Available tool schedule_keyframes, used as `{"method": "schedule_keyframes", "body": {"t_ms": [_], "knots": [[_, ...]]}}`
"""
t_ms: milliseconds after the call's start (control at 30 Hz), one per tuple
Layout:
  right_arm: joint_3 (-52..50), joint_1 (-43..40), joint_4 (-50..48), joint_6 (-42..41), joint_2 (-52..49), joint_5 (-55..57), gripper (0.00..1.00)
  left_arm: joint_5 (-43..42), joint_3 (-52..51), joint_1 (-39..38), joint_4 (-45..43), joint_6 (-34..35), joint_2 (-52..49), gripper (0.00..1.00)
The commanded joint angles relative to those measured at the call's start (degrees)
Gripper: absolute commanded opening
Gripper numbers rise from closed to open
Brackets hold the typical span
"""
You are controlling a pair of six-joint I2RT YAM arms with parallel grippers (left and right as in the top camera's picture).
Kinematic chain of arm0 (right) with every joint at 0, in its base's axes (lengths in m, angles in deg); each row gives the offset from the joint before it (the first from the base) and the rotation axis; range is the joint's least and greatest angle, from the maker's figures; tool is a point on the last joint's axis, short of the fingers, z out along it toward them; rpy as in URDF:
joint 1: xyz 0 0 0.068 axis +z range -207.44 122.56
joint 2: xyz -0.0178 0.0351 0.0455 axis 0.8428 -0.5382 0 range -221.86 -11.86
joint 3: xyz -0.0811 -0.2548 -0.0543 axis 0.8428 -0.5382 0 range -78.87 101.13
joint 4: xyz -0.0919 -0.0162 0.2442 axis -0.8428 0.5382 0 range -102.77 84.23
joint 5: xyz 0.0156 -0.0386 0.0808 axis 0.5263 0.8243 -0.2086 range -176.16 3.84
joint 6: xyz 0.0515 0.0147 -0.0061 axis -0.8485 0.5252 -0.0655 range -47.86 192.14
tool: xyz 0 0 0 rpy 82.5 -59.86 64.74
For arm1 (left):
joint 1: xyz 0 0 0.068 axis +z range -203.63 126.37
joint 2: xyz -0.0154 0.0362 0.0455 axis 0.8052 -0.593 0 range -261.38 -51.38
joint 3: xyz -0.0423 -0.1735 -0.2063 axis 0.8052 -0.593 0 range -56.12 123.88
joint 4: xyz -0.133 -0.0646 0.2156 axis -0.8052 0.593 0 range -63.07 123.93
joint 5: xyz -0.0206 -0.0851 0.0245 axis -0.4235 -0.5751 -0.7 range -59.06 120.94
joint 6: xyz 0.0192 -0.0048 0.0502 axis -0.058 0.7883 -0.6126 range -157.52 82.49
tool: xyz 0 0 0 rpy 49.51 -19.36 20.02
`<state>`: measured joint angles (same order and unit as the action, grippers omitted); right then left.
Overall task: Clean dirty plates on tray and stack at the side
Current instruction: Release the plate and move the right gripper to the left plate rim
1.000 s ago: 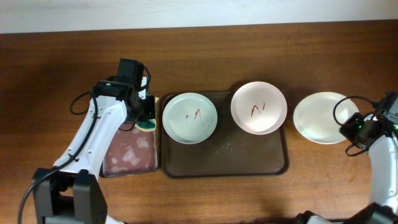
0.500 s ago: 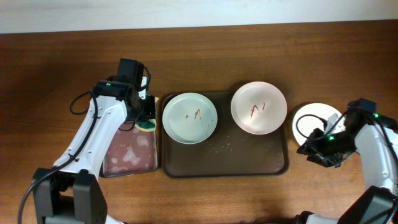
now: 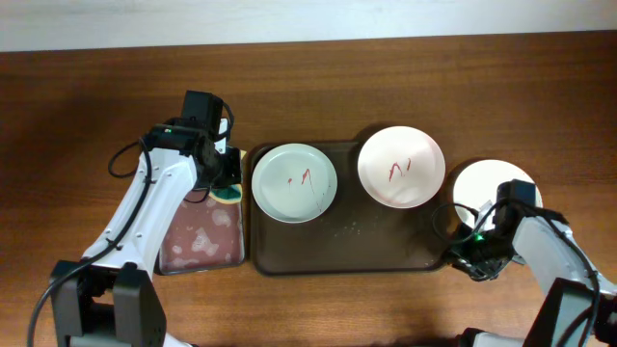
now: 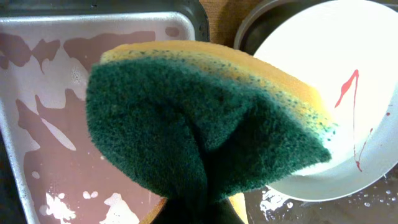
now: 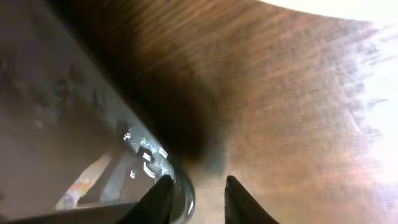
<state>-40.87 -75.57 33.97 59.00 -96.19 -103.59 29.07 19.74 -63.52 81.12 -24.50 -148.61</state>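
With one unmarked plate point(image 3: 490, 183) lying on the table point(image 3: 96, 77) right of the tray point(image 3: 337, 255) and two scribbled plates point(image 3: 294, 183) on it, we judge the next cleaning is due: our left gripper point(image 3: 228, 189) clamps the sponge point(image 4: 205, 124), while our right gripper point(image 5: 198, 190), fingers apart by the tray's corner, is about to grip the tray's rim.

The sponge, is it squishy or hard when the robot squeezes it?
Probably squishy: the sponge folds in a crease where it's pinched. Its green side looks rough, so it likely grips rather than slips. Maybe wet: the small tray below shows suds.
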Motion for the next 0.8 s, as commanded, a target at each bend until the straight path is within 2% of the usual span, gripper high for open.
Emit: {"method": "schedule_keyframes", "body": {"t_ms": [0,100,267,367,400,433,567,767], "knots": [[-1.79,2.40,-2.97,-1.36,0.11,-0.83,0.26,0.15,0.20,0.04,-0.11,-0.70,1.42,0.00],[-1.79,3.91,-5.66,-2.69,0.11,-1.66,0.14,0.15,0.20,0.07,-0.11,-0.70,1.42,0.00],[-1.79,3.91,-10.75,-3.91,0.11,-1.62,0.04,0.15,0.20,0.04,-0.09,-0.70,1.42,0.00],[-1.77,3.93,-13.00,-3.91,0.11,-1.60,0.04,-0.26,0.20,0.04,-0.09,-0.70,1.42,0.00],[-1.77,3.93,-13.09,-3.89,0.11,-1.62,0.08,-0.28,0.20,0.04,-0.09,-0.70,1.42,0.00],[-1.77,3.91,-12.68,-3.87,0.11,-1.57,0.22,-0.28,0.20,0.04,-0.09,-0.70,1.42,0.00],[-0.74,3.91,-9.81,-3.61,0.33,-0.98,0.38,-0.28,0.20,0.04,-0.02,-0.70,1.42,0.00],[13.97,4.52,1.97,4.24,4.00,1.11,0.40,-0.26,0.20,0.04,0.15,-0.72,1.42,0.00]]}}
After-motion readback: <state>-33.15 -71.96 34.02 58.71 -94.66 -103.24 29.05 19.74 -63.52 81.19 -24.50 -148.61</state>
